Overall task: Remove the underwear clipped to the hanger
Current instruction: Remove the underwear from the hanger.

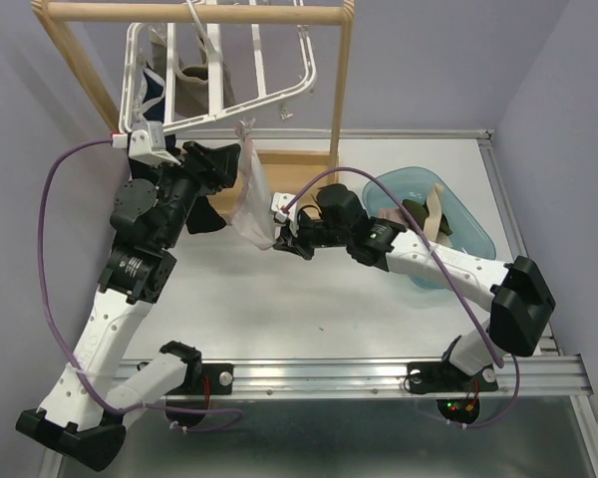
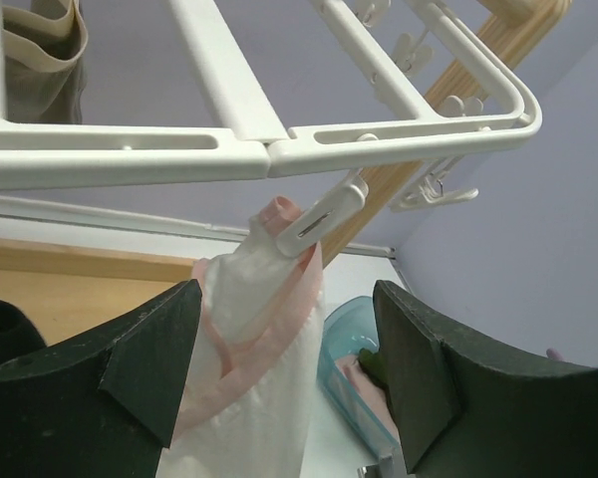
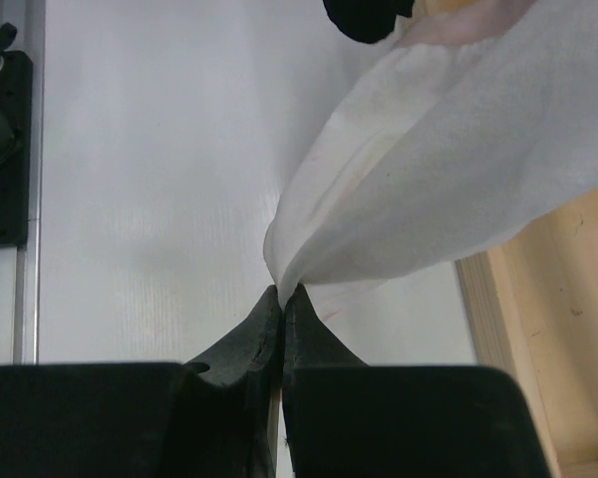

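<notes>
Progress looked partway: some pieces lay in the teal tub at 3 o'clock, but the pale pink underwear was still on a clip at the hanger's 5 o'clock corner. The right gripper pinched its hem, and the left gripper sat spread short of the clip. Other pieces hung at 11 o'clock.

Hanger top beyond upper edge

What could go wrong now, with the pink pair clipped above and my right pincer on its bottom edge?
1. The right pincer is shut on the lower edge of the pink underwear while the clip bites its top. Pulling may stretch the cloth or drag the hanger along its wooden rail.
2. The open left pincer is still short of the cloth under the clip. Closing there would likely grab air, not release the clip.
</notes>
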You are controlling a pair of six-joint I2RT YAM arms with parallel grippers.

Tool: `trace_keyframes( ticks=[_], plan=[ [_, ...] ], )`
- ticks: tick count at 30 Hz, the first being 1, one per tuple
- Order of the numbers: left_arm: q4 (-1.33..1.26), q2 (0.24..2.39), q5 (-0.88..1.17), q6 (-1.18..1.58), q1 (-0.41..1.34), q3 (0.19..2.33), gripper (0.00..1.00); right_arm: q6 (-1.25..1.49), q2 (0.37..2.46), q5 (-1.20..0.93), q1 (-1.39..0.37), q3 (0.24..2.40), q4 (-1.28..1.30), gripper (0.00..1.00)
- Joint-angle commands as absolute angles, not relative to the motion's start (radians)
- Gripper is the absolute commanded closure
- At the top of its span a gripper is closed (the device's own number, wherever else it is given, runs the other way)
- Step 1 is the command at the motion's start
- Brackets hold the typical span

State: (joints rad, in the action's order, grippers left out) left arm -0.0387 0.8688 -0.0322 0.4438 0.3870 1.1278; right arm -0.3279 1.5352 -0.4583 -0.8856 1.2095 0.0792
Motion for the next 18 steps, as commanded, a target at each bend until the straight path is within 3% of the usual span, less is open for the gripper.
trace_keyframes(
  ticks=[1,18],
  plan=[
    [-0.077,0.868,-0.008,0.442,0.397,1.183,0.20,-0.308,1.543,-0.382,-0.899,1.264,0.017,1.00],
    [-0.008,0.897,-0.150,0.345,0.420,1.232,0.21,-0.291,1.566,-0.324,-0.940,1.285,0.009,0.99]
  ],
)
